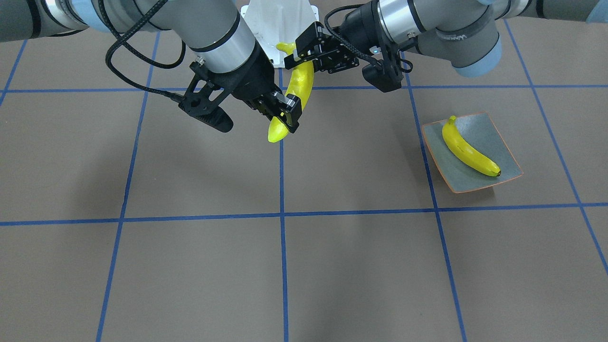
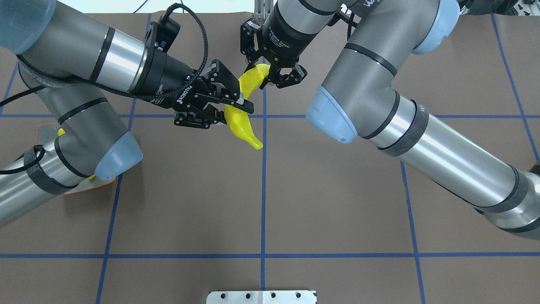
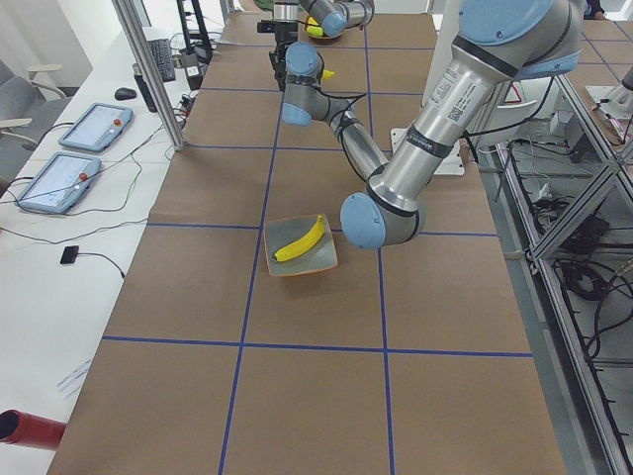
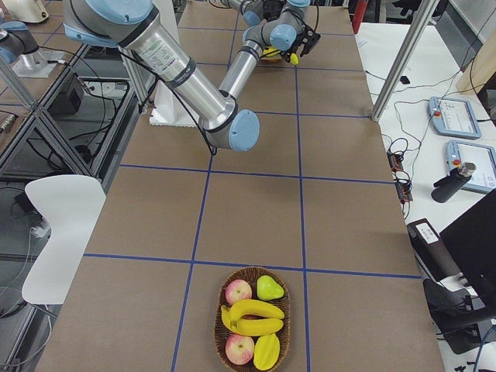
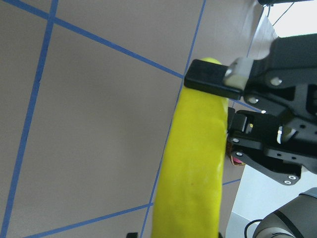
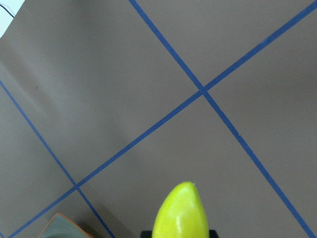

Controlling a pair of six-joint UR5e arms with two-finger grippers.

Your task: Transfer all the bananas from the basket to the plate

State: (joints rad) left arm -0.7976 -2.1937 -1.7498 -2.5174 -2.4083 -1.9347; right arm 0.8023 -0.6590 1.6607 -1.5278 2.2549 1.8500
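Banana (image 1: 301,83) hangs above the surface (image 1: 332,266), well apart from the plate (image 1: 479,129), right fingers (image 1: 290,108) clamped on it and left fingers still closing around it; if one arm pulls before the other lets go, it may slip and drop.

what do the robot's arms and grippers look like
The left arm and right arm are silver-grey tubes with black bands and pale blue joint caps. The left gripper and right gripper are black and two-fingered, with open linkage frames; the left one's body bears white ROBOTIQ lettering. A black braided cable loops beside the left arm's wrist.
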